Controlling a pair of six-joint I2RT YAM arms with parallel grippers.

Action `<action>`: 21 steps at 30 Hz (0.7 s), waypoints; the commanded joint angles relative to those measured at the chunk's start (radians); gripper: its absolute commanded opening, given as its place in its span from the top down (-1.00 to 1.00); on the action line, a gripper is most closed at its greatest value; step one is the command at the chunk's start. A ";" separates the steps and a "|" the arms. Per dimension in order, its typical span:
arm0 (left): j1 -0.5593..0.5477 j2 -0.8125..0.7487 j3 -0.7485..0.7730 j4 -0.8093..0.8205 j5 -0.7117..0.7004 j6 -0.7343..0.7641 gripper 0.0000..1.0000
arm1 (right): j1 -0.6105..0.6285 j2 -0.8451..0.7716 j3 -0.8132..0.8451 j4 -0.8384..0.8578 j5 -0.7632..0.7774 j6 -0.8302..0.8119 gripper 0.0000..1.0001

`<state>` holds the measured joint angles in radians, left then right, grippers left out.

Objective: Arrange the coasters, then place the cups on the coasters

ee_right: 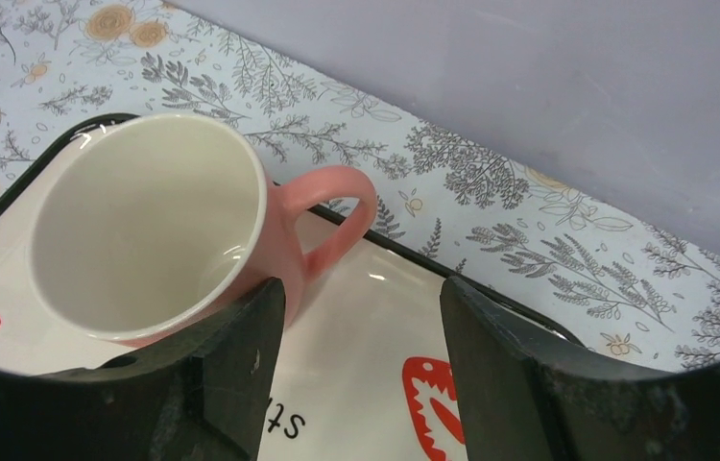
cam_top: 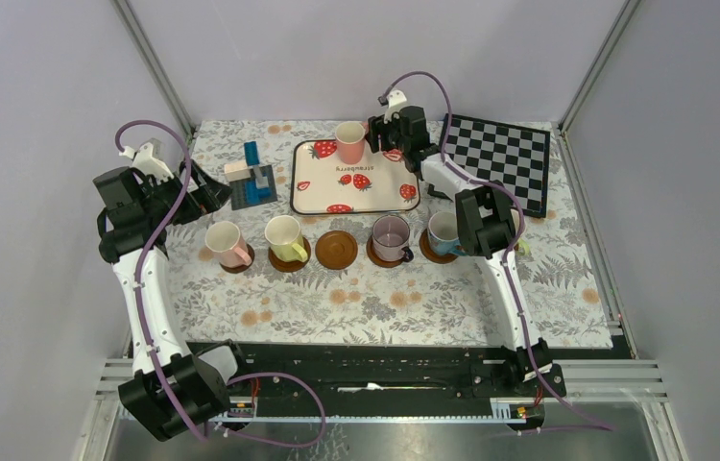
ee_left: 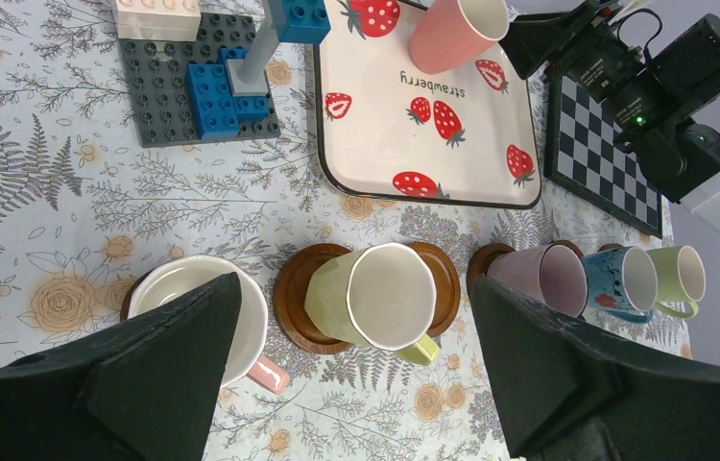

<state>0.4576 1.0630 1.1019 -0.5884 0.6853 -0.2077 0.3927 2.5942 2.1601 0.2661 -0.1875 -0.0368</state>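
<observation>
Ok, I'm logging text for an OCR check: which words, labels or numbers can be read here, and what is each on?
"strawberry": dark letters on the white tray, upside down in the left wrist view; the right wrist view catches only its start.
On the light blue cup: a dark print, too small to read.
On the chessboard: no letters or numbers visible.
Nothing else shows readable text.

A fixed camera overlooked the whole table (cam_top: pixel 385 307) from behind me, my left wrist's looked down, my right's sat close, all sharing the pink cup (cam_top: pixel 349 142) and tray (cam_top: pixel 380 187).
</observation>
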 commanded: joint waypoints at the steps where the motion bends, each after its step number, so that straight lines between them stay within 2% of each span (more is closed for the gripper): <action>1: 0.006 -0.012 0.004 0.045 0.019 -0.005 -0.98 | 0.016 -0.088 -0.020 0.022 -0.038 -0.005 -0.36; 11: 0.006 -0.010 0.003 0.045 0.026 -0.001 -0.98 | 0.048 -0.129 -0.090 0.057 -0.050 -0.017 -0.37; 21: 0.006 -0.012 0.006 0.036 0.031 0.010 -0.98 | 0.084 -0.113 -0.056 0.042 -0.047 -0.024 -0.40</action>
<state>0.4576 1.0630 1.1019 -0.5892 0.6880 -0.2073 0.4519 2.5568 2.0701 0.2752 -0.2092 -0.0475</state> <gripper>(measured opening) 0.989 0.695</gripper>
